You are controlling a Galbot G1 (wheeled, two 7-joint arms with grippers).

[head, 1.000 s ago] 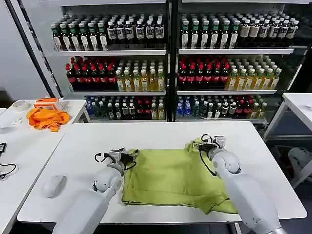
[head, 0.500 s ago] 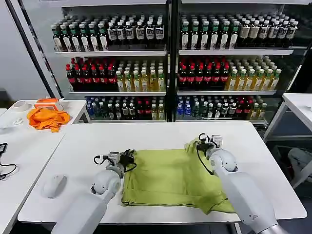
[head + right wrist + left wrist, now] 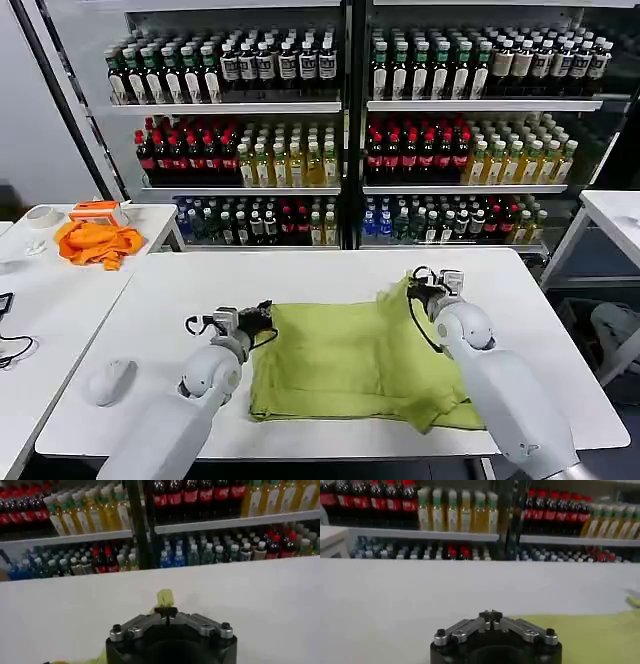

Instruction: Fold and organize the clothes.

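On table (image 3: pixel 330 275) | both grippers pinch T-shirt (image 3: pixel 350 360) far corners (fingertips closed)

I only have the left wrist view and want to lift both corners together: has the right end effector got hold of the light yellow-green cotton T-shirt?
Observer: Yes. The right wrist view shows the right end effector shut on the light yellow-green cotton T-shirt, a tuft poking out.
Operator: Is that corner off the table?
Observer: In the head view it peaks up above the white table at the shirt's far right corner.
Operator: Where is my left one?
Observer: The left end effector sits at the far left corner, at the cloth's edge.
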